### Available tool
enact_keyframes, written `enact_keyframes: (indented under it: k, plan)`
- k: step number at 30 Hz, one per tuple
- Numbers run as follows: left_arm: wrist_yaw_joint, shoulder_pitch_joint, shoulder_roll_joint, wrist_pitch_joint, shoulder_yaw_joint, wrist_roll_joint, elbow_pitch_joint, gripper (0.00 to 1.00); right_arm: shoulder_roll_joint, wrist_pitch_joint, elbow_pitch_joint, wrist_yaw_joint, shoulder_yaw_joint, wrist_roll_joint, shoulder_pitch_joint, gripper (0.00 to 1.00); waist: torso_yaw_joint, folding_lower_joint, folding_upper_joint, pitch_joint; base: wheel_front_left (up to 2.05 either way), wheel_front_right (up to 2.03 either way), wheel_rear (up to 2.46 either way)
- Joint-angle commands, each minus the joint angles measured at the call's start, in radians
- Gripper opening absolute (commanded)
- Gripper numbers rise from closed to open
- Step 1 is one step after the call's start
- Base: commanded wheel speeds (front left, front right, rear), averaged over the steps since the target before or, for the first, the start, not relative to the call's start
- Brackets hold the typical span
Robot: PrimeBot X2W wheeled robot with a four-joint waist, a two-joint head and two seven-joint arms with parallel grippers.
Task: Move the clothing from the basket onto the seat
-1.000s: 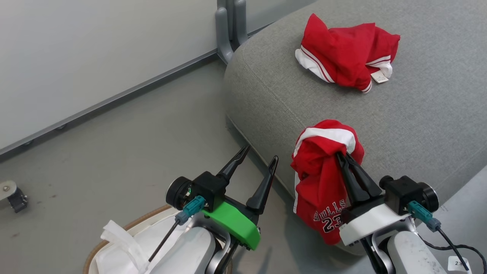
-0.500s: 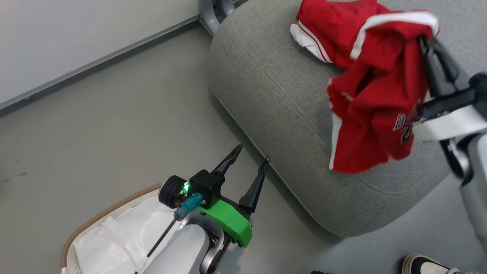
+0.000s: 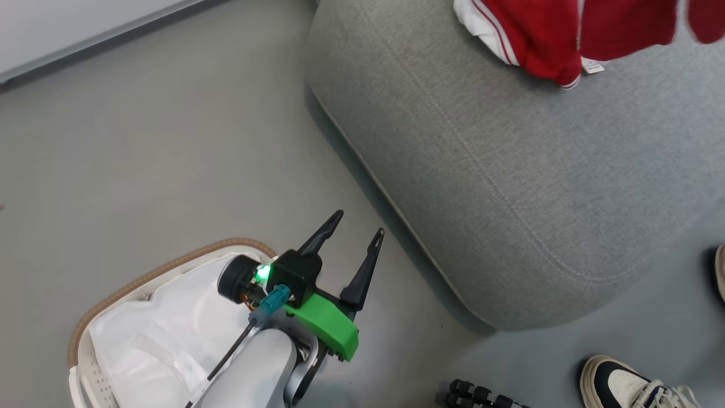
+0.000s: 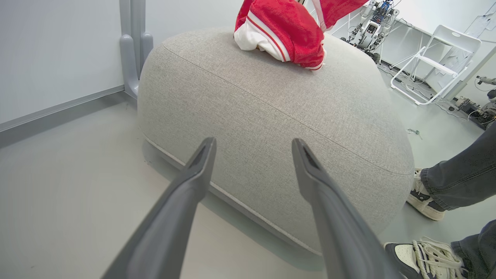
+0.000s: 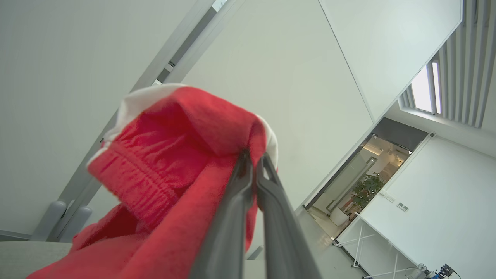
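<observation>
Right pincer (image 5: 254,161) clenched on red, white-trimmed fabric garment (image 5: 170,170).
Left pincer (image 3: 359,222) gapes empty near large grey upholstered seat (image 3: 510,170).

Left gripper (image 3: 358,224): jaws wide apart, nothing between. Two dark fingers (image 3: 359,272) spread in V, pointing up and right in head view. Black body behind them, green light (image 3: 262,273) lit, teal plug (image 3: 273,299) with thin black cable at side. Green bracket (image 3: 328,328) at wrist; pale forearm (image 3: 255,368) rises from bottom edge. In left wrist view both fingers bare, tips well apart.

Right gripper (image 5: 254,157): fingers pressed together, tips pinching fold of clothing (image 5: 174,166); gripper aimed upward.
</observation>
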Motion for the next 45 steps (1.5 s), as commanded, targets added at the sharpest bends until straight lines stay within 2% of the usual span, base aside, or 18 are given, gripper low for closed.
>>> enact_keyframes:
  k: [1, 4, 8, 14, 22, 23, 24, 34, 45]
  plan:
    - [-0.002, -0.029, 0.007, 0.001, 0.004, 0.008, -0.003, 1.00, -0.009, 0.000, 0.038, -0.001, -0.018, -0.012, -0.022, 0.00, 0.047, -0.0001, -0.0001, 0.049, 0.00, 0.00, 0.00]
    - [-0.005, -0.056, 0.009, 0.001, 0.001, 0.022, -0.015, 1.00, -0.032, 0.000, 0.131, -0.001, -0.072, -0.026, -0.046, 0.00, 0.090, -0.0001, -0.0001, 0.093, 0.00, 0.00, 0.00]
    - [-0.006, -0.093, 0.014, 0.001, 0.004, 0.043, -0.037, 1.00, -0.025, 0.000, 0.239, -0.001, -0.148, -0.053, -0.028, 0.00, 0.140, -0.0001, -0.0001, 0.147, 0.00, 0.00, 0.00]
    - [-0.008, -0.126, 0.017, 0.001, 0.001, 0.061, -0.064, 1.00, 0.027, 0.000, 0.358, -0.001, -0.266, -0.088, 0.040, 0.00, 0.196, -0.0001, -0.0001, 0.214, 0.00, 0.00, 0.00]
    - [-0.009, -0.139, 0.021, 0.001, 0.007, 0.073, -0.077, 1.00, 0.115, 0.000, 0.409, -0.001, -0.342, -0.100, 0.118, 0.00, 0.216, -0.0001, -0.0001, 0.247, 0.00, 0.00, 0.00]
    - [-0.009, -0.139, 0.021, 0.001, 0.008, 0.074, -0.078, 1.00, 0.125, 0.000, 0.405, -0.001, -0.350, -0.101, 0.122, 0.36, 0.214, -0.0001, -0.0001, 0.244, 0.00, 0.00, 0.00]
    - [-0.009, -0.137, 0.020, 0.001, 0.008, 0.075, -0.079, 1.00, 0.136, 0.000, 0.394, -0.001, -0.357, -0.105, 0.134, 1.00, 0.211, -0.0001, -0.0001, 0.239, 0.00, 0.00, 0.00]
    - [-0.009, -0.085, 0.007, 0.001, 0.013, 0.054, -0.092, 1.00, 0.223, 0.000, 0.249, -0.001, -0.350, -0.119, 0.295, 1.00, 0.163, -0.0001, -0.0001, 0.104, 0.00, 0.00, 0.00]
    - [-0.009, -0.013, -0.010, 0.001, 0.048, 0.033, -0.111, 1.00, 0.304, 0.000, 0.047, -0.001, -0.276, -0.031, 0.439, 1.00, 0.123, -0.0001, -0.0001, -0.063, 0.00, 0.00, 0.00]
